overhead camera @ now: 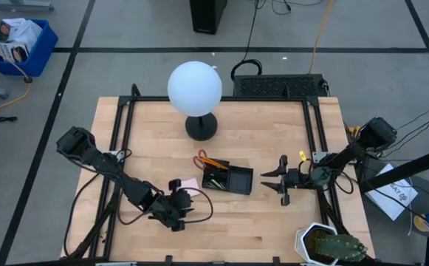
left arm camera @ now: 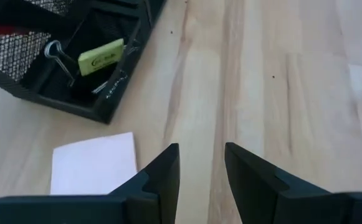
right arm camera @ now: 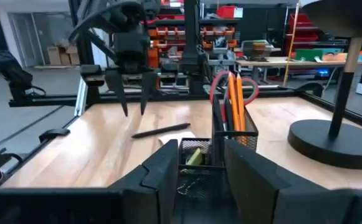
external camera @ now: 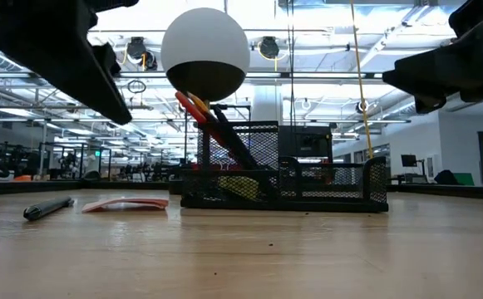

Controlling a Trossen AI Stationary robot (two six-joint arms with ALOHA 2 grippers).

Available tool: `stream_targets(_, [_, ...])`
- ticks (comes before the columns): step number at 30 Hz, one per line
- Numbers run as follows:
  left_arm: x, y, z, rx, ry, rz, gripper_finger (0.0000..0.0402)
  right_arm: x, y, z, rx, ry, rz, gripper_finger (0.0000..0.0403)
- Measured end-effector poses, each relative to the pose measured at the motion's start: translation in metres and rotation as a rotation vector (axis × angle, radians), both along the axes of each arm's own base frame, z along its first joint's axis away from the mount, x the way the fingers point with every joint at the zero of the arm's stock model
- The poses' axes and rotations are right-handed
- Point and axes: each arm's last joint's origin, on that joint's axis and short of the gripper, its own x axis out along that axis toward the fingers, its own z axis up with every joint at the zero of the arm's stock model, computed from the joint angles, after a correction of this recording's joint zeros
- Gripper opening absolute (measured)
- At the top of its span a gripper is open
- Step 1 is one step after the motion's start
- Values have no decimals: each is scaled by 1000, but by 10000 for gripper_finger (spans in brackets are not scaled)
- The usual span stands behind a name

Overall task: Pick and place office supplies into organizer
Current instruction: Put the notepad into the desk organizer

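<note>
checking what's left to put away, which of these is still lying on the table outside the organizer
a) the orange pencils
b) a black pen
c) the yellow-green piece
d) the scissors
b, a black pen lies flat on the wood beside the pink sticky-note pad, apart from the organizer; the scissors and pencils stand in it, the yellow-green piece lies in it.
</note>
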Motion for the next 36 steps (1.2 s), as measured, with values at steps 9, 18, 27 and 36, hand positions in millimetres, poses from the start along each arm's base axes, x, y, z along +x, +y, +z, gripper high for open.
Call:
stream_targets(9, [11,5,-33,115,78,42,134,0,0,0,0,1,0,128])
stream_targets(18, [14,9,-51,169,119,80,191,0,0,0,0,2,1,128])
stream_targets(27, [8,10,-52,249,134,95,263,0,0,0,-1,2,1,128])
stream_targets(36, [14,15,-66,315,178,71,270,0,0,0,0,2,1,128])
